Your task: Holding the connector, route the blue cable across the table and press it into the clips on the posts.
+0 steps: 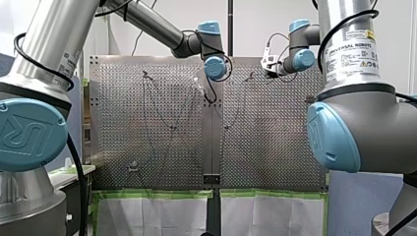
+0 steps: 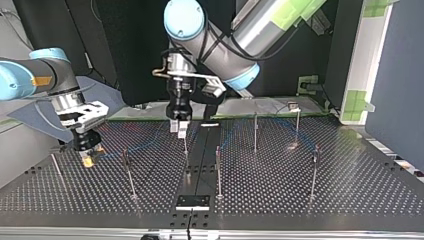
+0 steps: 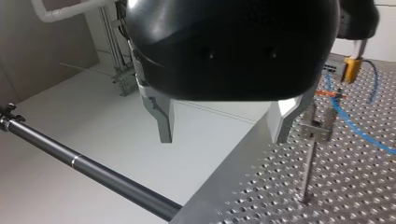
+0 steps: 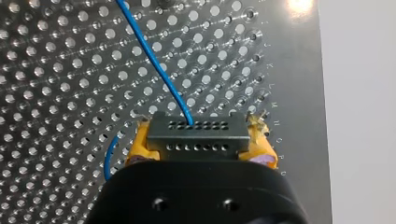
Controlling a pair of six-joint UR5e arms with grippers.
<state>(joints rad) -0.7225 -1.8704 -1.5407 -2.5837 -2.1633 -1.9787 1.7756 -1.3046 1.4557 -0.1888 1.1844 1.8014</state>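
Observation:
My right gripper (image 4: 198, 140) is shut on a black connector (image 4: 196, 127), which sits between its yellow pads (image 4: 140, 145). A blue cable (image 4: 154, 60) runs from the connector's face out over the perforated table (image 4: 56, 70). In the top view my right gripper (image 2: 88, 152) hangs low over the table at the left, and the blue cable (image 2: 145, 142) trails toward the middle. My left gripper (image 2: 179, 125) stands open by a thin post (image 2: 185, 142) at the table's far middle. Nothing lies between its pale fingers (image 3: 166, 126). A clip post (image 3: 317, 130) stands just beside them.
Several thin upright posts (image 2: 218, 170) stand across the table, some with clips at their tips. A black plate (image 2: 192, 201) lies at the top view's near edge. A black rod (image 3: 93, 170) crosses beyond the table's edge (image 3: 224, 163) under my left gripper.

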